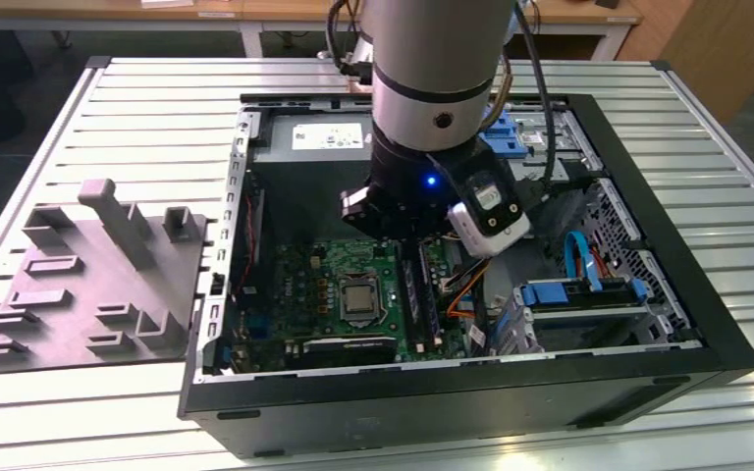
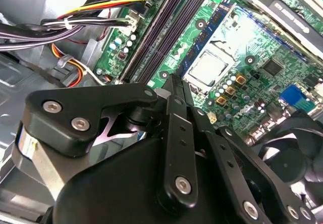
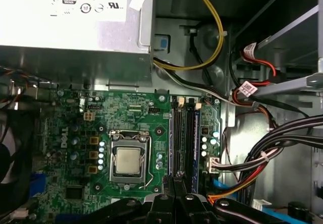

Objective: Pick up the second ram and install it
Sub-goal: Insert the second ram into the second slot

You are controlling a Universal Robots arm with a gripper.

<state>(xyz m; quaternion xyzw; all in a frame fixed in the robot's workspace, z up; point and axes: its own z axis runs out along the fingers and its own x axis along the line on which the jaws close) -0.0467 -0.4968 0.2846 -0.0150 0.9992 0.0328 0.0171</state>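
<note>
My gripper (image 2: 174,82) hangs inside the open computer case (image 1: 691,324), low over the green motherboard (image 3: 75,133). Its black fingers (image 2: 177,128) are folded together and shut, and nothing shows between them. The fingertips sit just above one end of the memory slots (image 3: 184,138), beside the processor socket (image 3: 128,161). In the exterior view the second ram (image 1: 416,294) shows as a long dark strip standing on edge in those slots, right under the gripper (image 1: 397,231). Whether the fingertips touch it cannot be made out.
The grey tray (image 1: 89,285) with upright blocks lies on the slatted table at the exterior view's left. The grey power-supply box (image 3: 70,27) fills the case's far end. Cable bundles (image 3: 272,148) run beside the slots, and a black fan (image 2: 287,163) is at the case's left side. A blue drive bracket (image 1: 587,289) sits at the right.
</note>
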